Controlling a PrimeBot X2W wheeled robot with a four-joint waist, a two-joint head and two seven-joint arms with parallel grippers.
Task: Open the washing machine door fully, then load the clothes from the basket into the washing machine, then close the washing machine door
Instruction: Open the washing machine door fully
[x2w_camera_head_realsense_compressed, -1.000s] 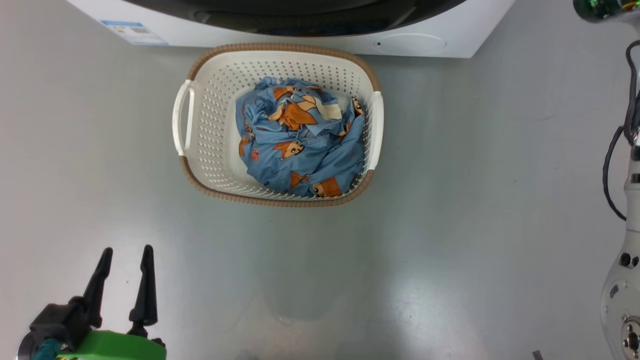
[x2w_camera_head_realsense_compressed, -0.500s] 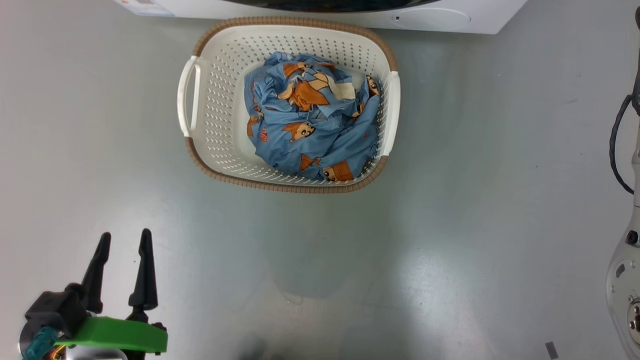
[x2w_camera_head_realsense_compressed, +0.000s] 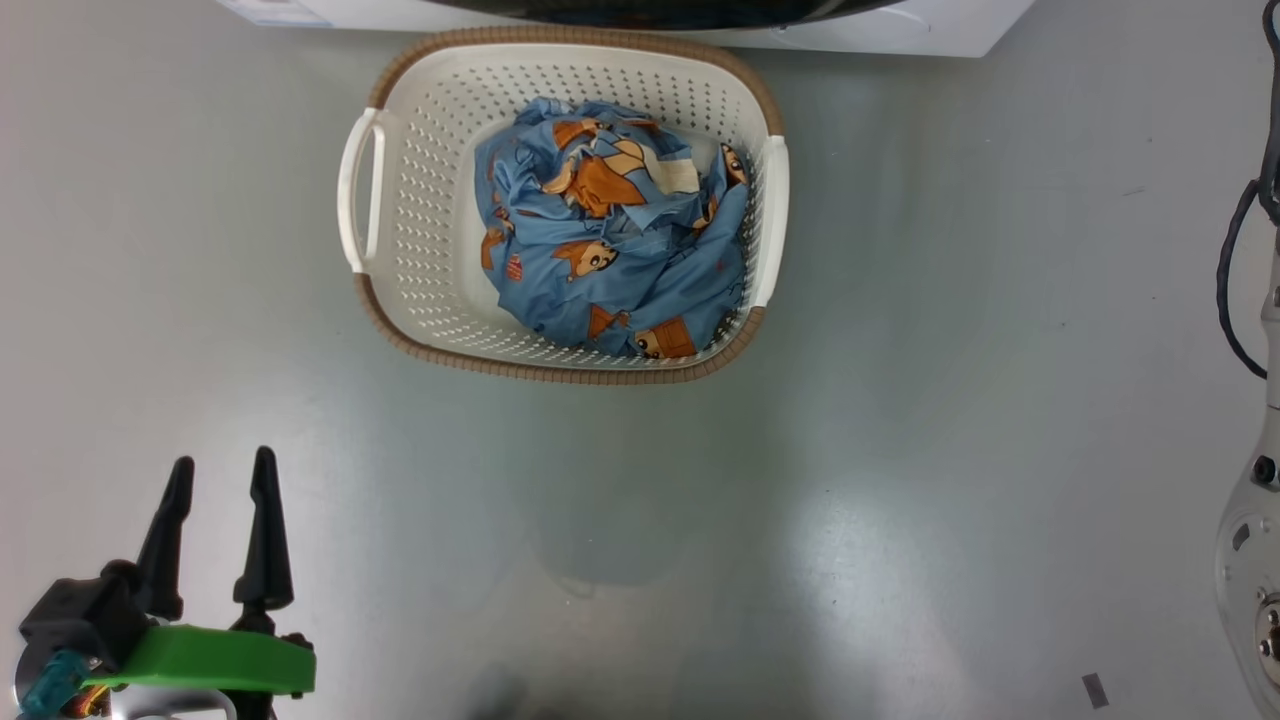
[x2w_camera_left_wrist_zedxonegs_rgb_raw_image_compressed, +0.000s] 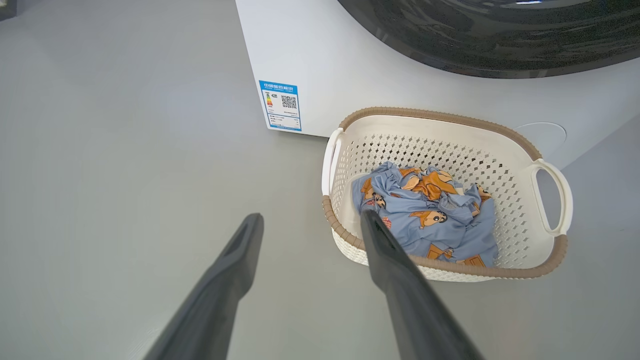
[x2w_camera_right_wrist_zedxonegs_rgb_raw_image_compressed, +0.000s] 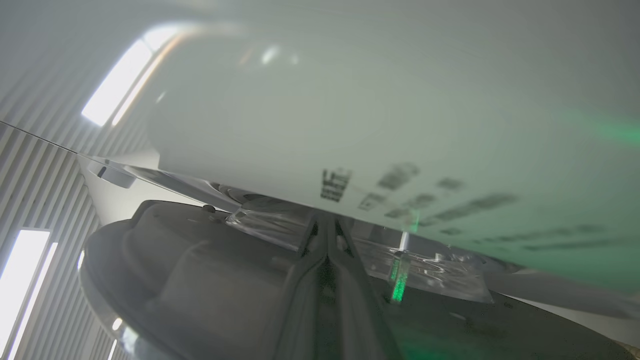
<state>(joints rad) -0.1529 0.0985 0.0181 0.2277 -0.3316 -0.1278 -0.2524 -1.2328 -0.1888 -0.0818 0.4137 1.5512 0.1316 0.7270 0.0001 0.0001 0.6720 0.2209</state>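
I see perforated cream basket (x2w_camera_head_realsense_compressed: 560, 371) upper centre, woven-look brown rim, crumpled blue clothes (x2w_camera_head_realsense_compressed: 612, 245) inside, boxy white washer (x2w_camera_left_wrist_zedxonegs_rgb_raw_image_compressed: 320, 60), glossy black door (x2w_camera_left_wrist_zedxonegs_rgb_raw_image_compressed: 500, 35) top edge, smooth grey floor (x2w_camera_head_realsense_compressed: 900, 450), left gripper (x2w_camera_head_realsense_compressed: 222, 462) spread empty, right gripper (x2w_camera_right_wrist_zedxonegs_rgb_raw_image_compressed: 327, 227), 2 fingers pressed together.

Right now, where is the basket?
In the head view the basket stands on the grey floor at the top centre, just in front of the white washing machine, with the blue clothes inside it.
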